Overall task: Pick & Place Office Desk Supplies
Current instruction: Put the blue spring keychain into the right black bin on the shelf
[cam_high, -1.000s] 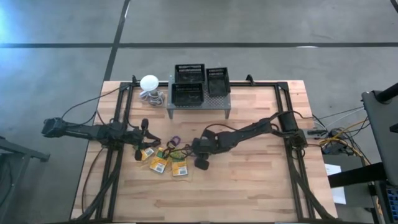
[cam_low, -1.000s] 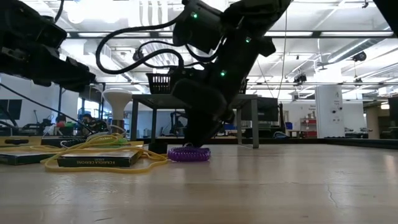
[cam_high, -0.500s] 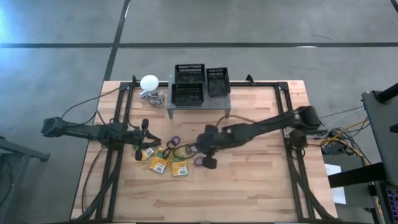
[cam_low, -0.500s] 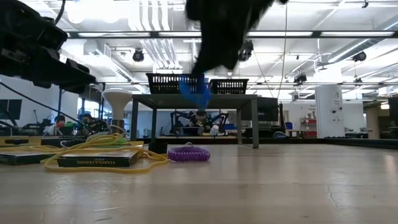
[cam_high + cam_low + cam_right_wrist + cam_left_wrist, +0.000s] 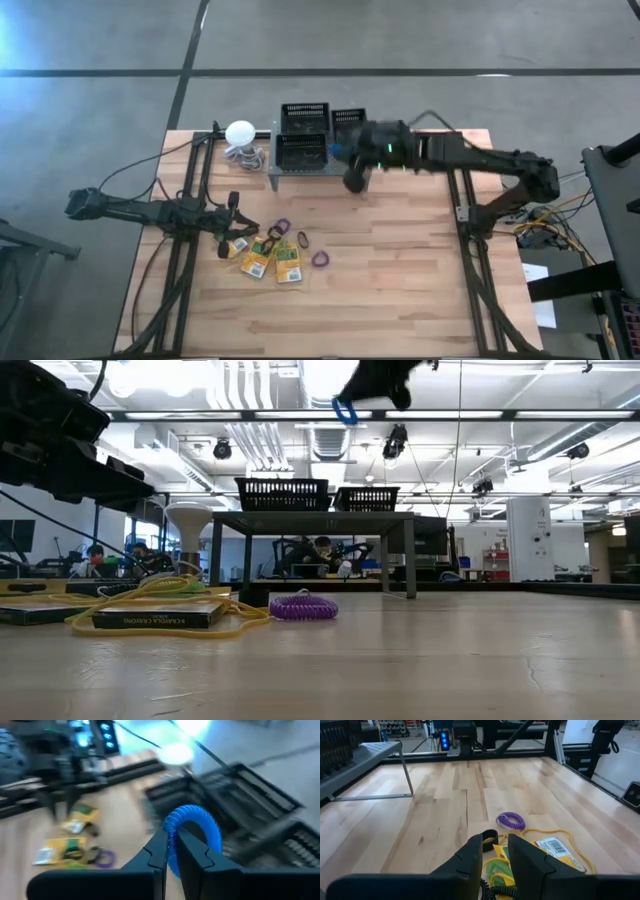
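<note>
I have the blue ring pinched between the fingers of my right claw, jaws clenched on its near rim, and I am carrying it high above the table's far edge, over the grey stand where the black mesh trays sit. In the low view the ring hangs well clear above the tray tops. To finish this step well I should steady the wrist before lowering, line the ring up over the mouth of one tray rather than its rim, come down until it is inside the walls, and only then let go; a drop from this height could bounce the springy coil back out.

Nearest the table's front edge lie the supplies not yet moved: the yellow-and-green flat boxes, the purple ring just right of them, another purple ring and dark rings near the boxes, with a yellow cord looped loosely over and around the boxes. My left claw waits low by the table's left edge, just beside that pile, fingers part-way apart with nothing between them.

At the far edge, two large trays, one behind the other, and a smaller tray to their right stand on the stand. From above their insides look dark, and I cannot tell whether anything lies in them.
</note>
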